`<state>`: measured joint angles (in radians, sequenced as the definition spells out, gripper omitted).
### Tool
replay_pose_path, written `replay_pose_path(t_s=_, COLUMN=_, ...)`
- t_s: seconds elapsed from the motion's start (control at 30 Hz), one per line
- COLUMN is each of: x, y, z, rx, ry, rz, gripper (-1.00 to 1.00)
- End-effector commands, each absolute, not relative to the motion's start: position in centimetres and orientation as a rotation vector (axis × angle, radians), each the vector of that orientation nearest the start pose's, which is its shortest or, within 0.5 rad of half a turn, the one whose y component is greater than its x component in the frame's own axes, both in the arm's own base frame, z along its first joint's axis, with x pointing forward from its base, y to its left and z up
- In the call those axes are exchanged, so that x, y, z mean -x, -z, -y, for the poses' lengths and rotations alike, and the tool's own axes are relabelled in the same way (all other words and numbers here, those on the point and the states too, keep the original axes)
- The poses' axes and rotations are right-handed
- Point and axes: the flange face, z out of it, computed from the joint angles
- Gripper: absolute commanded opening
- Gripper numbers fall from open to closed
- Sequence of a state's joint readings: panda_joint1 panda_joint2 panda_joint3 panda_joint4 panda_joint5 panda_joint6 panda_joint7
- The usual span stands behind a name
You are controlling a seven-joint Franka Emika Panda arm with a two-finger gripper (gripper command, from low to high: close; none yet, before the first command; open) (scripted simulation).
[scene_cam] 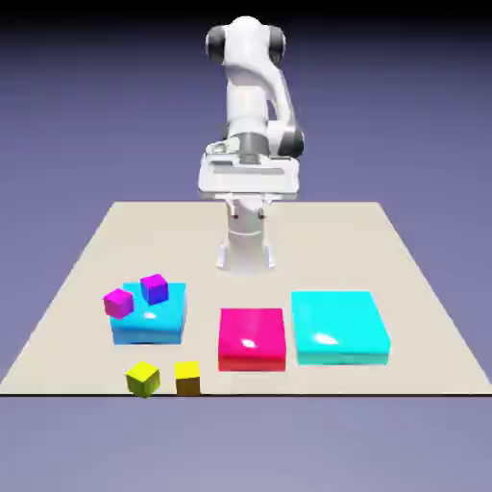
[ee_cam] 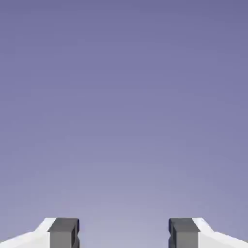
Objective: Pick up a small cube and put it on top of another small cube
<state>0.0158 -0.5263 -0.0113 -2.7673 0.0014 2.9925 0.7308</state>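
I'm at the pre-grasp step: my hand [ee_cam: 124, 233] is released, fingers apart with nothing between. The small amber cube [scene_cam: 187, 379] sits on the surface [scene_cam: 259, 382] at the near edge, exterior view's left; next I'd swing over and descend.

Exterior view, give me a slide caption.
Open claw raised above the table, four small cubes and three flat blocks before it.

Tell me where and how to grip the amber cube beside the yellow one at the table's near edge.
Best from straight above, pads on two opposite side faces of the amber cube: it sits flat and its top is bare. The yellow cube stands close on the exterior view's left, so fingers there may be tight.
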Motion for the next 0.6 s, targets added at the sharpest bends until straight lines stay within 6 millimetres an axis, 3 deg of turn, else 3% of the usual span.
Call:
replay_pose_path(t_s=0.0, x=-41.3, y=-45.3, z=0.1, rx=2.546, ry=0.945, rz=-0.97, gripper=0.0)
replay_pose_path(t_s=0.27, x=-49.2, y=-41.9, z=2.6, rx=2.752, ry=0.573, rz=-1.032, gripper=0.0)
replay_pose_path(t_s=0.57, x=-56.4, y=-35.8, z=5.9, rx=2.938, ry=0.116, rz=-1.07, gripper=0.0)
